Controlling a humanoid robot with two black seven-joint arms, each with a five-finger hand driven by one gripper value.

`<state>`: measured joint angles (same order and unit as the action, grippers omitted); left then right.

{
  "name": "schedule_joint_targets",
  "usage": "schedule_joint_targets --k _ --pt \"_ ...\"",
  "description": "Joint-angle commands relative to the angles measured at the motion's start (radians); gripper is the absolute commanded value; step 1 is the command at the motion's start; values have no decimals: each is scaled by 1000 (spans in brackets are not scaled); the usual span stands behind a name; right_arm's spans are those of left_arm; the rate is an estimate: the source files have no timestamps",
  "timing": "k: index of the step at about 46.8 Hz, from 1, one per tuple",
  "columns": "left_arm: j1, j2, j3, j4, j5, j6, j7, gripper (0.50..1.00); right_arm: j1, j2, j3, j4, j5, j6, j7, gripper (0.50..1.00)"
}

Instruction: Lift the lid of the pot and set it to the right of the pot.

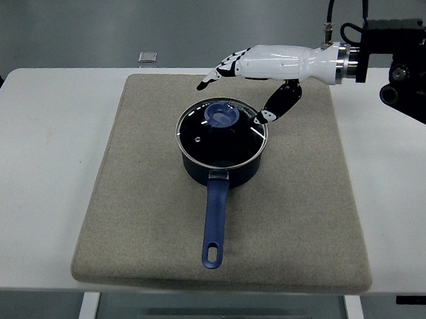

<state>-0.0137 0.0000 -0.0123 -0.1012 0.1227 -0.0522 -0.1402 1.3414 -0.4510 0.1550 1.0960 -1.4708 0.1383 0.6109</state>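
— Where's the right hand (241,84)?

— Above the pot's (222,166) far right rim, fingers spread, holding nothing; thumb hanging toward the rim.

— And the lid (222,134)?

— Seated on the pot, on the beige mat (130,205) on the counter (42,139). Its blue knob (222,115) lies just left of the thumb and nearer us (short reach, I'd judge). The pot's handle (214,223) points toward us, away from the hand.

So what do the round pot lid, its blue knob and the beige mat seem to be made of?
The round pot lid looks like clear glass inside a shiny metal rim: the dark pot shows through it. Its blue knob seems matte plastic, though silicone is possible. The beige mat looks like woven or felted fabric, with a dull, grainy surface.
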Motion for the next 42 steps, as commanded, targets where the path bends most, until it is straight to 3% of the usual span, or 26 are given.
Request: schedule_joint_targets --k 1,11,42 --pt "0 0 0 0 0 0 -1 1000 -5 0 -2 -5 -34 -28 0 909" --pt "0 0 0 0 0 0 -1 1000 -1 35 -68 -8 -54 -109 0 909" --pt "0 0 0 0 0 0 -1 1000 -2 80 -123 -48 -149 -238 0 909"
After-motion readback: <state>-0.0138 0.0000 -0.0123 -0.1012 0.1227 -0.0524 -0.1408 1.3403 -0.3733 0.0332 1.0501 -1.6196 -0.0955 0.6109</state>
